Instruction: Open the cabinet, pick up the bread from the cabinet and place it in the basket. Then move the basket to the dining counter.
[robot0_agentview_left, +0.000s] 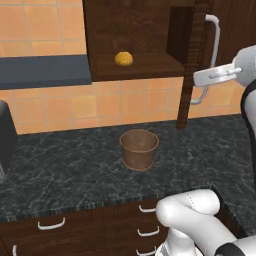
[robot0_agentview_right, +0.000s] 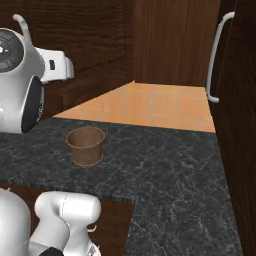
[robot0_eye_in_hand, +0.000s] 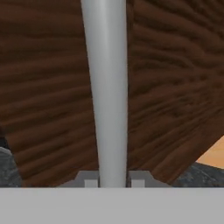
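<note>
The step in hand is opening the cabinet (robot0_agentview_left: 135, 35): the door stands swung out edge-on, and the gripper (robot0_eye_in_hand: 113, 180) is clenched on its silver bar handle (robot0_eye_in_hand: 107, 87). The bread (robot0_agentview_left: 123, 58) lies on the cabinet shelf, and the basket (robot0_agentview_left: 139, 149) stands below it on the black marbled worktop (robot0_agentview_left: 60, 165), well apart from the gripper. Next move, in my judgement: release the handle, back off w/o bumping the door, then reach to the bread. Orange tile wall (robot0_agentview_left: 75, 107) behind; drawers (robot0_agentview_left: 55, 227) under the worktop.

Two base cameras look forward-down from behind arm, sharing basket (robot0_agentview_left: 139, 148) on black worktop (robot0_agentview_left: 60, 165); hand camera sits close against cabinet handle (robot0_eye_in_hand: 107, 92).
</note>
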